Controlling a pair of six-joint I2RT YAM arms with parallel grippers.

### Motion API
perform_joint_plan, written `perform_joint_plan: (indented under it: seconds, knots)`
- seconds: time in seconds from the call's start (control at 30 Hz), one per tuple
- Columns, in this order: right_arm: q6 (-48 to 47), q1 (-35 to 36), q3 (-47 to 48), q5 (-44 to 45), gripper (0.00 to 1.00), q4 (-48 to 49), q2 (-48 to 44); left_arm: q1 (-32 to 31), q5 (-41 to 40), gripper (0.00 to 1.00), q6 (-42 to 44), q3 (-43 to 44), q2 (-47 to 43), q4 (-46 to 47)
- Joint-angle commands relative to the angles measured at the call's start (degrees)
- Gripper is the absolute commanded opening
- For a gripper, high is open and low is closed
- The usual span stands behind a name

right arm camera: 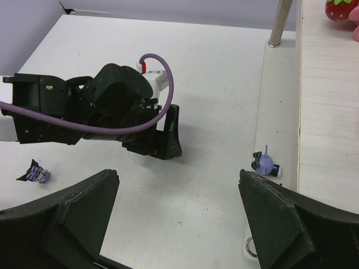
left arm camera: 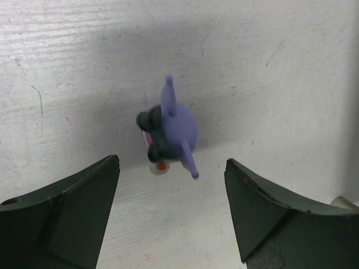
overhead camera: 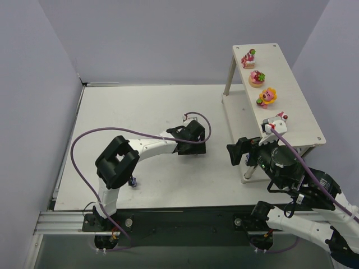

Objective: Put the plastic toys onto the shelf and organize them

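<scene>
The off-white shelf [overhead camera: 300, 106] stands at the right. Three pink and orange toys [overhead camera: 257, 78] and a white-and-red one [overhead camera: 276, 120] stand in a row on its top board. My left gripper [left arm camera: 172, 162] is open just above the table, with a blue-purple toy [left arm camera: 168, 131] lying a little beyond its fingertips; it points down at mid-table in the top view [overhead camera: 195, 149]. My right gripper [right arm camera: 178, 175] is open and empty, beside the shelf's front leg [overhead camera: 235, 154]. Another purple toy [right arm camera: 265, 163] lies on the lower board [right arm camera: 279, 101]. A third purple toy [right arm camera: 36, 174] lies on the table.
That third purple toy also shows by the left arm's elbow in the top view [overhead camera: 133, 181]. A shelf leg [right arm camera: 279, 22] stands at the far end of the lower board. Purple walls close the table on the left, back and right. Purple cables loop over both arms.
</scene>
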Motion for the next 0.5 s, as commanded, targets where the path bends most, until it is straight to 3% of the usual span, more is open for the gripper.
perform_joint_plan:
  seconds: [0.0,0.47]
  knots:
    - [-1.1,-0.3,2.5,1.3,0.95,0.5,0.9,0.2,-1.6,0.90,0.7,0.3,-2.7,1.8]
    - [-1.8,-0.3,4.6,0.4,0.96,0.2,3.3,0.4,-3.6,0.93,2.0,-2.6,-9.7,3.8]
